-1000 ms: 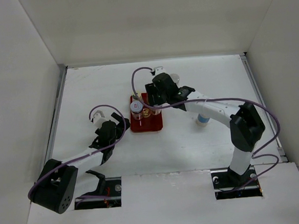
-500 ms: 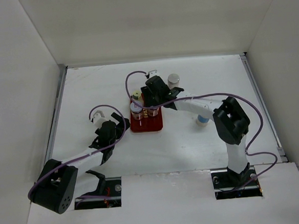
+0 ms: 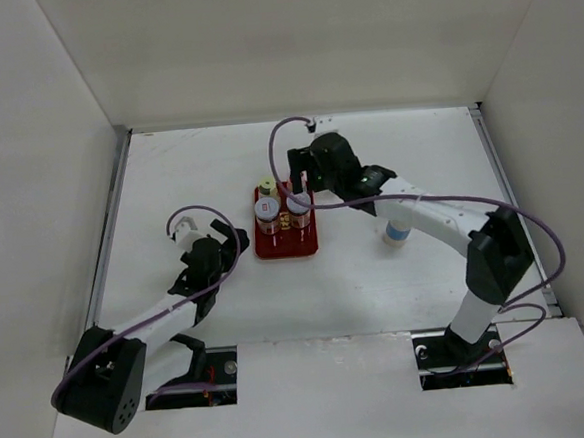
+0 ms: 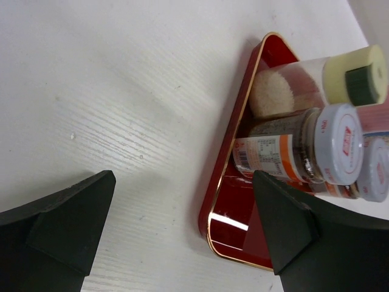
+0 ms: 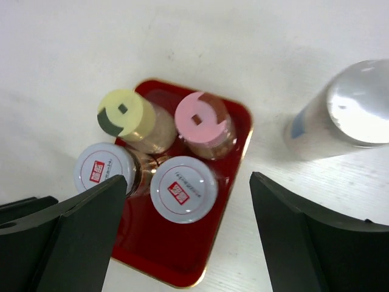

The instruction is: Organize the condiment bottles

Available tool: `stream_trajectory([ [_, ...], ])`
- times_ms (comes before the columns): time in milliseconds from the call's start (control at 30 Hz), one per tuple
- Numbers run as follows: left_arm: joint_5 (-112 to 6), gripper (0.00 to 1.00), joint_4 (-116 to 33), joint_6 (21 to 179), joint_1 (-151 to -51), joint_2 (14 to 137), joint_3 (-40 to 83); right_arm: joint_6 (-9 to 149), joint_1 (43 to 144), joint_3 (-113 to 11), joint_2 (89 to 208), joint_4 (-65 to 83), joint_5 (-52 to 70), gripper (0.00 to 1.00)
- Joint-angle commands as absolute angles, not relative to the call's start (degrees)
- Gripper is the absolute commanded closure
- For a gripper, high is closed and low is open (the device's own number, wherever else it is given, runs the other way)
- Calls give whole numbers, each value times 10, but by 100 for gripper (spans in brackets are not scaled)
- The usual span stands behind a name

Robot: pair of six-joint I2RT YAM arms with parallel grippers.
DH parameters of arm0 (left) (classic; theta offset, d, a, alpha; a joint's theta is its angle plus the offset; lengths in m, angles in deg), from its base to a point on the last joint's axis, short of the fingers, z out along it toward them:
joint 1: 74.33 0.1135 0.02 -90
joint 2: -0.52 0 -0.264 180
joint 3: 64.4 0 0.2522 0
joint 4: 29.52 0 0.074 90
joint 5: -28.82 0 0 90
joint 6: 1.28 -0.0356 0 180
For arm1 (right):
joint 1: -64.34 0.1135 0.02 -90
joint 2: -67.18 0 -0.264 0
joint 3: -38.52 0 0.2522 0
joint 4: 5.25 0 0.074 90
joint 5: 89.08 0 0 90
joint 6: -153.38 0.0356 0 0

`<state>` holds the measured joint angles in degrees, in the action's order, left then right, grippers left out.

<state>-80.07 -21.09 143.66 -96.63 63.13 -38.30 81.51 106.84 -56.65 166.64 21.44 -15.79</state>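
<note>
Condiment bottle [image 5: 352, 112], silver-capped, beyond left-wrist view

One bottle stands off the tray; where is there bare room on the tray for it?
On the red tray the near half is bare, between the two white-capped bottles and its near rim. The far half is crowded with four bottles.

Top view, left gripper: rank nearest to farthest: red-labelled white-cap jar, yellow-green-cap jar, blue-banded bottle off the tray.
1. white-cap jar: left side of the red tray, closest to the left gripper.
2. yellow-green-cap jar: tray's far-left corner, just behind the first.
3. blue-banded bottle: stands off the tray to its right, clearly farthest.
</note>
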Motion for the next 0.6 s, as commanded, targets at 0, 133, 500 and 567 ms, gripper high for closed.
stream_trajectory([
  [0, -795, 0, -196, 1439, -963, 594, -391, 810, 1021, -549, 1611, 182, -193, 11],
  [133, -795, 0, -199, 1429, -962, 564, -390, 797, 975, -543, 1624, 179, -222, 4],
  [500, -781, 0, -237, 1381, -969, 393, -402, 789, 925, -619, 1752, 163, -180, 0],
  [567, -768, 0, -248, 1378, -963, 362, -413, 792, 922, -622, 1763, 156, -177, 5],
])
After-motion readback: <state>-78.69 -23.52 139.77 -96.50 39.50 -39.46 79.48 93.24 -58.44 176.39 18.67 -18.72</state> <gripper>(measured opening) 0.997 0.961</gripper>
